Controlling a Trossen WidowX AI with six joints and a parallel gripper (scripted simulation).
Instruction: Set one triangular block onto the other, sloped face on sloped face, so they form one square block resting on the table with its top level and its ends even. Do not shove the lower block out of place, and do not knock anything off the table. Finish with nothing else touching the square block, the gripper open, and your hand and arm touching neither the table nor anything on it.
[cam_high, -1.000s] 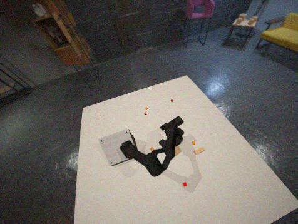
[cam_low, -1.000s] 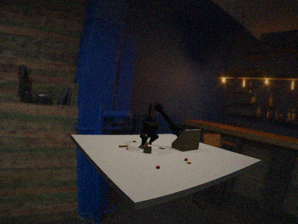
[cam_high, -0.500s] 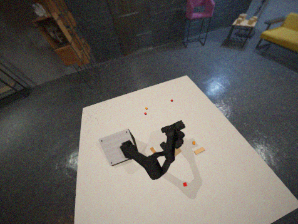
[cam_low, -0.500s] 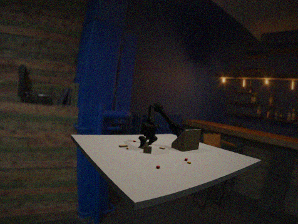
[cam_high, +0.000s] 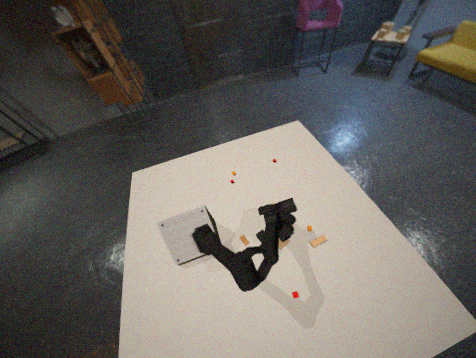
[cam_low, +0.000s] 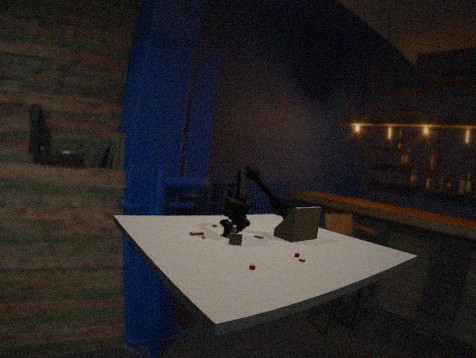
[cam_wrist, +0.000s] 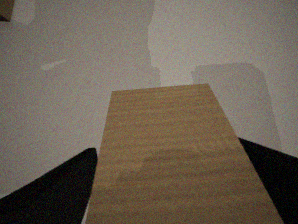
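The white tabletop carries a grey base box. 4 tan wooden blocks and small red and orange cubes lie scattered on it.

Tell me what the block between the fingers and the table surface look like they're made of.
Block: seemingly light wood, matte and unvarnished; fine horizontal grain lines cross its tan face. Table: a pale, flat matte sheet with no grain or gloss, taking soft shadows; possibly laminate or painted board, but the look leaves that open. The fingers are plain matte black.
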